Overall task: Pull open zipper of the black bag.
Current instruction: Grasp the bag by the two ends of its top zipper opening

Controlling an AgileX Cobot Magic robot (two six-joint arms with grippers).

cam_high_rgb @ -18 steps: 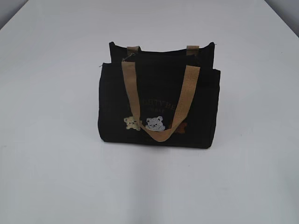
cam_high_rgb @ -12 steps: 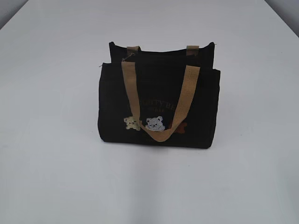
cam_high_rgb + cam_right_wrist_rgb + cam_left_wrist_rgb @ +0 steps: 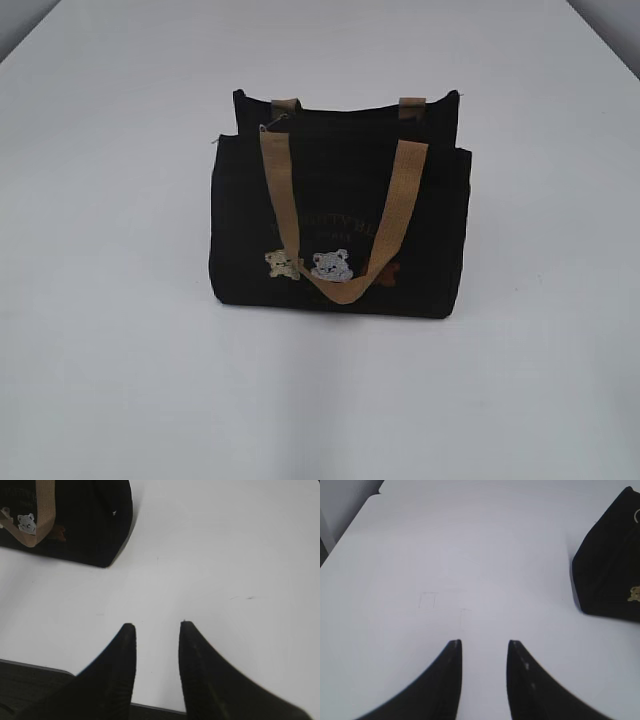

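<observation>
Black bag (image 3: 340, 215) upright at centre of white surface (image 3: 110, 330), front w/ tan lettering & embroidered bears (image 3: 312, 264) facing 6 o'clock. Front tan handle (image 3: 338, 225) flopped down over the face; rear handle stubs poking up at 12 o'clock rim. Zipper (image 3: 345, 112) along top rim, black on black, barely readable; small glint at 10 o'clock corner maybe the pull tab, can't confirm.

Handling, judged: soft fabric, looks light, prob. empty-ish, so likely to slide or fold if zipper tugged w/o bracing. Best to pin one end of rim or side panel w/ one claw, pinch the tiny tab w/ the other, pull along the rim line, not upward. Tab small & thin, needs fingertip pinch; webbing easy to snag by mistake.

Left claw (image 3: 484, 645) partly open, nothing between jaws, hanging above bare surface, bag well off at 2 o'clock in wrist view. Right claw (image 3: 156, 627) likewise partly open & empty, near surface edge, bag off at 11 o'clock. Neither touching bag. Not yet started.
</observation>
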